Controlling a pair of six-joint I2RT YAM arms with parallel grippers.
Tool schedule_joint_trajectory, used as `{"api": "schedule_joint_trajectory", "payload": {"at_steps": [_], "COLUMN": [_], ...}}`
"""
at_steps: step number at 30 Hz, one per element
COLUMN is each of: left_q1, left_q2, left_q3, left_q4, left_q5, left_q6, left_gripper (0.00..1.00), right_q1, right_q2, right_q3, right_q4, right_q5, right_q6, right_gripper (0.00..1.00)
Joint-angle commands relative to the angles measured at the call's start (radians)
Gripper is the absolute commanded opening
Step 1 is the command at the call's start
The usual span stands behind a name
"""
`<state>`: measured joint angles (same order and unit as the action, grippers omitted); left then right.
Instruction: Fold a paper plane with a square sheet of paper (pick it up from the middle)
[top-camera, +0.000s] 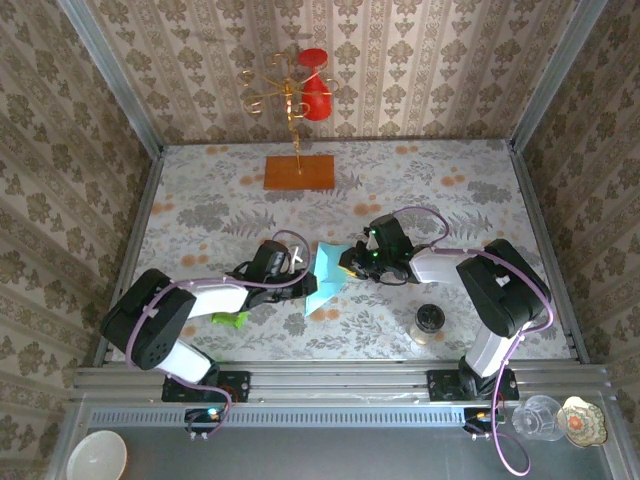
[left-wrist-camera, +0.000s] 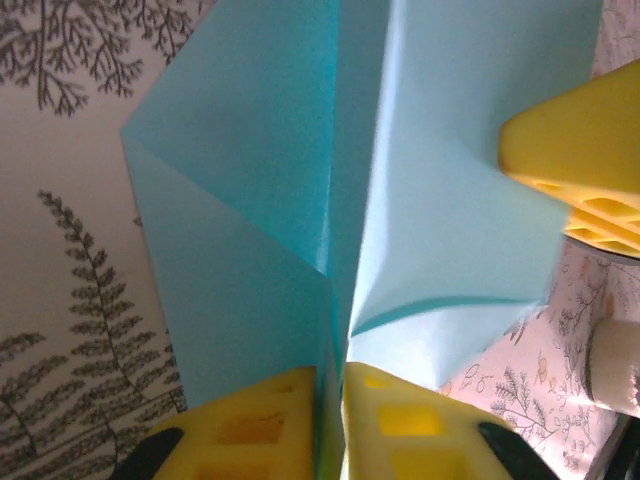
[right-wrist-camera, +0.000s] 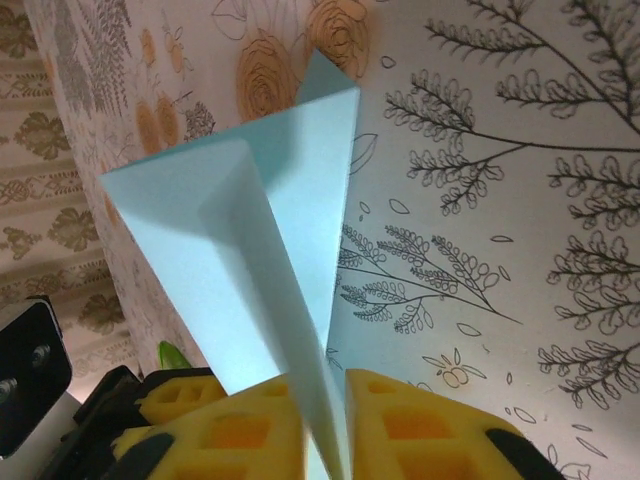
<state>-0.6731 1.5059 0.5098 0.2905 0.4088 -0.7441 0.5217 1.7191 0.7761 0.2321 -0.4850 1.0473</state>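
Along the near edge of the table (top-camera: 200, 190), a small green object (top-camera: 230, 318) lies left of centre and a small dark-topped jar (top-camera: 430, 320) stands right of centre, both apart from the work.

Farther in, about the middle of the table, the light-blue sheet of paper (top-camera: 325, 275) is between the two grippers, already folded rather than a flat square. The left gripper (left-wrist-camera: 330, 420) has its yellow fingers closing on the paper's folded edge. The right gripper (right-wrist-camera: 322, 430) has the central crease running between its fingers, which sit very close on either side. Whether they actually press the paper cannot be told.

A centre crease and slanted folds show, and the sheet narrows to a point toward the near edge. The early folds therefore seem done. It does not yet read as a finished plane, and folding down the wings probably remains.

Near the far edge lies an orange wooden board (top-camera: 299, 172), well apart from the paper.
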Motion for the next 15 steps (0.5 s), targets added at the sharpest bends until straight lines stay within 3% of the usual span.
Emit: {"api": "schedule_joint_trajectory", "payload": {"at_steps": [1,4,6,9,15], "left_q1": [0.025,0.040,0.051,0.065,0.083], "left_q2": [0.022,0.040,0.054,0.080,0.123], "left_q3": [-0.008,-0.021,-0.030,-0.039,-0.040], "left_q4": [0.060,0.098,0.131,0.169,0.180], "left_q5": [0.050,0.079,0.100,0.129,0.141], "left_q6": [0.009,-0.005,-0.023,-0.058,-0.090], "left_gripper": [0.12,0.10,0.09,0.09,0.09], "right_q1": [0.000,-0.009,-0.013,-0.012,0.049], "right_q2": [-0.040,-0.073,-0.098,-0.131,-0.090], "right_q3": [0.005,0.020,0.032,0.038,0.091], "right_q4": [-0.068,-0.158,-0.228,-0.261,-0.220], "right_q5": [0.028,0.093,0.157,0.190,0.082], "right_q6": [-0.056,-0.114,-0.152,-0.208,-0.271], "right_gripper": [0.30,0.44,0.47,0.45,0.35]}}
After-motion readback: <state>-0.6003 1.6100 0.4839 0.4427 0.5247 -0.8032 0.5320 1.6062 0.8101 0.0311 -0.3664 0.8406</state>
